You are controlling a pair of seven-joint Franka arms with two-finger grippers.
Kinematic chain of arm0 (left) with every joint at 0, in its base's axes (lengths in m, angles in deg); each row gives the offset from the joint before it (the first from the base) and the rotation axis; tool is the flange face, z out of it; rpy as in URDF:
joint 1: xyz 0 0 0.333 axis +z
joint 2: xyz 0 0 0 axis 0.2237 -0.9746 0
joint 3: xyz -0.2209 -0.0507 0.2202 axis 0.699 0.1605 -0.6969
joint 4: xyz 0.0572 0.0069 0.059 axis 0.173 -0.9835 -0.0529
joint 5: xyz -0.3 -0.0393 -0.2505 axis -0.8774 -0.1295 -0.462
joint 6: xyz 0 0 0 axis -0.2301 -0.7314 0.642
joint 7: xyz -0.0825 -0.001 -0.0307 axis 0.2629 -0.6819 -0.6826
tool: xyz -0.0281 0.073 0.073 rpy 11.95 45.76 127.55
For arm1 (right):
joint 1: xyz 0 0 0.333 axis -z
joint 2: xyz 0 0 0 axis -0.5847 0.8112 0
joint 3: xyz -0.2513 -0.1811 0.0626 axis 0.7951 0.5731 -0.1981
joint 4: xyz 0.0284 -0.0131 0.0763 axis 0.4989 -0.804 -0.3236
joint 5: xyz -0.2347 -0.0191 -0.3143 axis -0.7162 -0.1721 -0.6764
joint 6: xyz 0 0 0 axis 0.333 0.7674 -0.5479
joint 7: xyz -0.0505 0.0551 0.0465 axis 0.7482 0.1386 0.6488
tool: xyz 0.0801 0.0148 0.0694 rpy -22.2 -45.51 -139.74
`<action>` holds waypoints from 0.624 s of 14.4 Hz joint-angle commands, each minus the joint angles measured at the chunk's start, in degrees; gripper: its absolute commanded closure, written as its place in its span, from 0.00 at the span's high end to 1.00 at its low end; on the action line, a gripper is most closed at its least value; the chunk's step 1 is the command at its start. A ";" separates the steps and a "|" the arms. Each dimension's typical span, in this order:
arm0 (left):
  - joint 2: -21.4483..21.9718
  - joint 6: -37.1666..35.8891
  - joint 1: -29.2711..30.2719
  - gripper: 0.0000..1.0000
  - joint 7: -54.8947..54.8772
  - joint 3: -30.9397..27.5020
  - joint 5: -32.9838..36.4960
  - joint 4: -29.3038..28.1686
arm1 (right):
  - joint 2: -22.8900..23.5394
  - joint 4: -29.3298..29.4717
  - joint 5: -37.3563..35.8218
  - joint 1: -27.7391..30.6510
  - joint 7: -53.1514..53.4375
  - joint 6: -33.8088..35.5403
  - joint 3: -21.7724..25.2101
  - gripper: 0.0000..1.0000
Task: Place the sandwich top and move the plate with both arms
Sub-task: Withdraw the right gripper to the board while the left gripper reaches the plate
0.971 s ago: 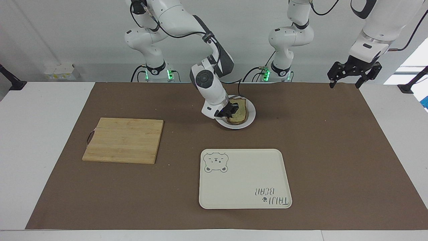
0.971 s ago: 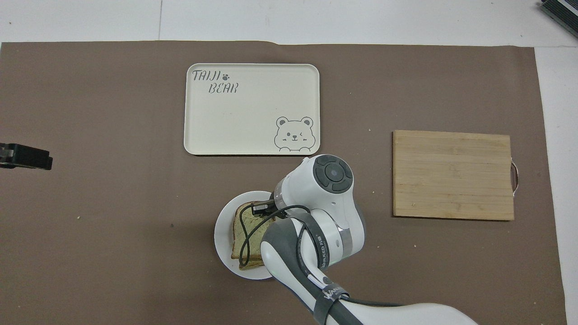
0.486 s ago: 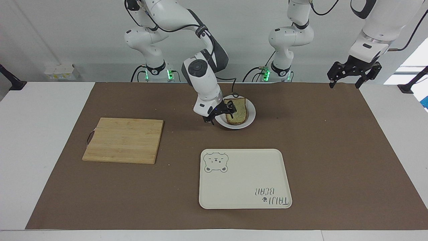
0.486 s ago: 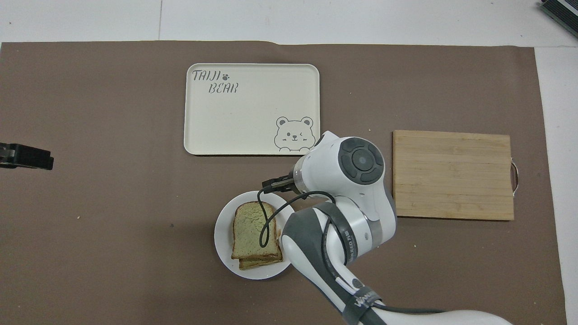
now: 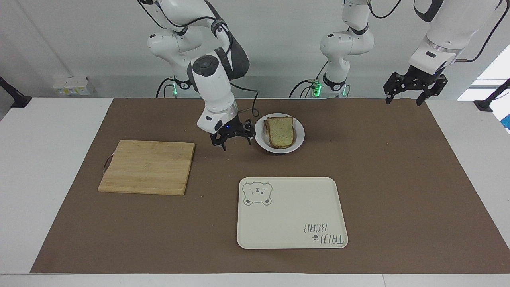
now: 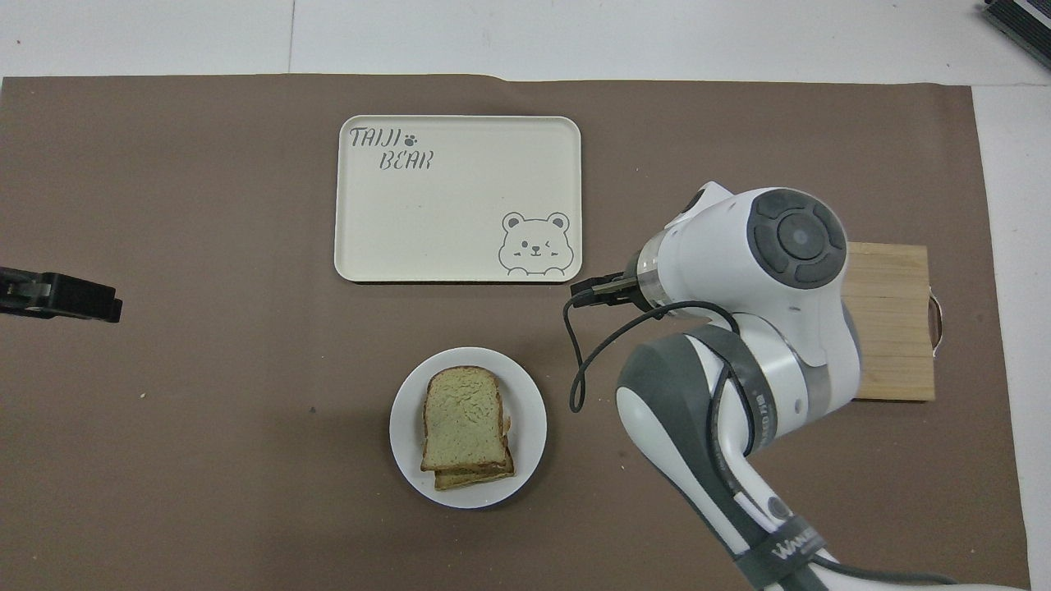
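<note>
Sandwich top (image 5: pixel 280 131) sat on stack on plate (image 5: pixel 299 137). Plate rigid, slick, light: grip rim both sides, keep level. Right gripper (image 5: pixel 232 137) empty, spread, beside plate; left gripper (image 5: pixel 414 85) spread, waiting.

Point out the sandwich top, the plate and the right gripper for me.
sandwich top (image 6: pixel 461 419): overhead view, middle of the top slice's face.
plate (image 6: pixel 405 419): overhead view, bare white rim beside the bread.
right gripper (image 5: pixel 233 140): facing view, between its fingertips, over the mat beside the plate.
</note>
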 commanded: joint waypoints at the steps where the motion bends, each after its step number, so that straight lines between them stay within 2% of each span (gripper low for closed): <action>1: 3.03 0.54 0.72 1.00 -0.16 -0.01 -4.42 -6.01 | -0.73 3.46 -3.88 2.22 -1.08 5.73 -0.35 1.00; 7: 6.28 14.24 -0.16 1.00 -3.50 0.16 -13.39 -22.18 | -7.49 3.99 -4.43 9.51 -1.26 11.18 -0.43 1.00; 9: 6.02 15.92 -0.33 1.00 -4.73 0.16 -17.95 -25.35 | -9.33 4.17 -4.43 11.70 -1.34 13.03 -0.35 1.00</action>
